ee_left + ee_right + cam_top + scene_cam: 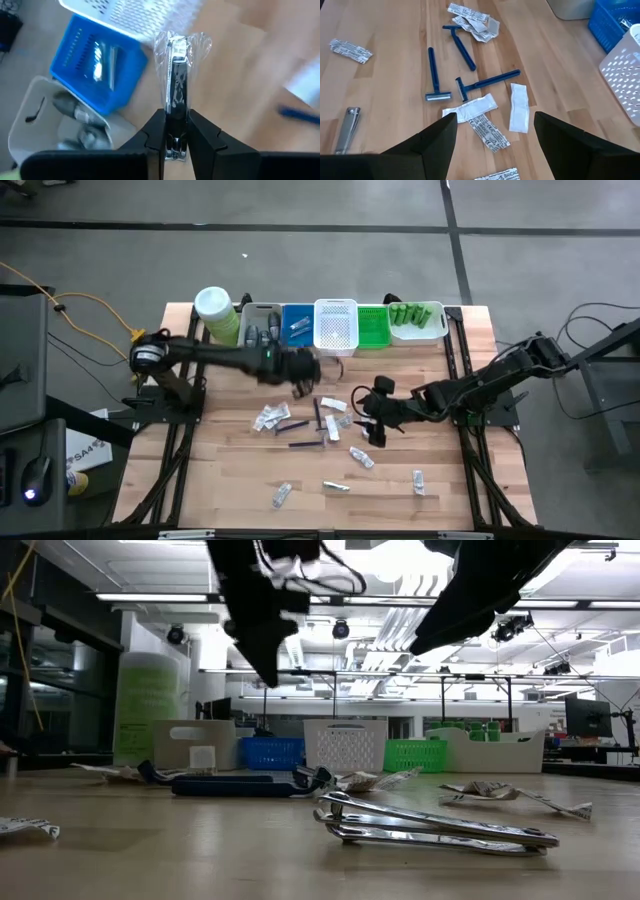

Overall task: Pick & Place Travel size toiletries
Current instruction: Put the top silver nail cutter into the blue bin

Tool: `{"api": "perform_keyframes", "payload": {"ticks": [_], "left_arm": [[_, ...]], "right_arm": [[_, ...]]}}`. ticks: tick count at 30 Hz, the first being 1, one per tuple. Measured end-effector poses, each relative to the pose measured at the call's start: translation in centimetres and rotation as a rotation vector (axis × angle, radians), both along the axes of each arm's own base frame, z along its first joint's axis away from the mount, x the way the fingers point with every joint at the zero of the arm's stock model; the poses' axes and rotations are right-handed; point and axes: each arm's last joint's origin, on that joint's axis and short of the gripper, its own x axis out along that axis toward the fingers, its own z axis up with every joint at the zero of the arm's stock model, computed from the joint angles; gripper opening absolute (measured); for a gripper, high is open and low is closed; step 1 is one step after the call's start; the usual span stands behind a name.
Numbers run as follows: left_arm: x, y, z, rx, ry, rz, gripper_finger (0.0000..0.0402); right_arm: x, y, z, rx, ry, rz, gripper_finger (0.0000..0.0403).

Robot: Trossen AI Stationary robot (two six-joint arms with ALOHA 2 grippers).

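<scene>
While the left gripper (176, 137) hangs above the table (230, 480) just in front of the blue bin (297, 324), its fingers are clamped on a nail clipper (176, 80) sealed in a clear wrapper, the metal piece sticking out straight ahead of the fingertips. From its wrist view the blue bin lies just beyond the clipper, with the grey bin (35, 115) beside it and the white bin (130, 15) on the other side.

Well in front of the blue bin and off toward the green bin's (372, 326) side, the right gripper (492, 132) hovers low over the scattered toiletries with its fingers spread wide and nothing between them. Below it lie three blue razors (432, 75), several white sachets (519, 107) and a bare clipper (347, 129), all flat on the wood. More sachets (283, 495) sit farther from the blue bin, near the table's front edge. Green bottles (412, 314) fill the end bin.
</scene>
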Motion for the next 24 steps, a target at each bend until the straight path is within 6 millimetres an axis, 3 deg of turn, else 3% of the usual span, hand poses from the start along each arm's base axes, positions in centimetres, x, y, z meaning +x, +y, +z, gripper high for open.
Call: {"api": "perform_keyframes", "payload": {"ticks": [6, 13, 18, 24], "left_arm": [[-0.3, 6.8, 0.2, -0.040, -0.022, 0.028, 0.0048], [-2.4, 12.9, 0.1, -0.164, -0.078, 0.105, 0.0048], [-2.5, 15.8, -1.0, -0.250, -0.145, 0.112, 0.0048], [-2.2, 17.7, -3.6, -0.270, -0.104, 0.137, 0.0048]], "right_arm": [[0.0, -0.1, 0.0, -0.018, -0.003, -0.019, 0.0258], [0.0, -0.1, 0.0, -0.014, -0.003, -0.023, 0.0258], [0.0, -0.2, 0.0, -0.032, -0.012, -0.052, 0.0258], [0.0, -0.3, 0.1, -0.035, -0.026, -0.081, 0.0258]]}}
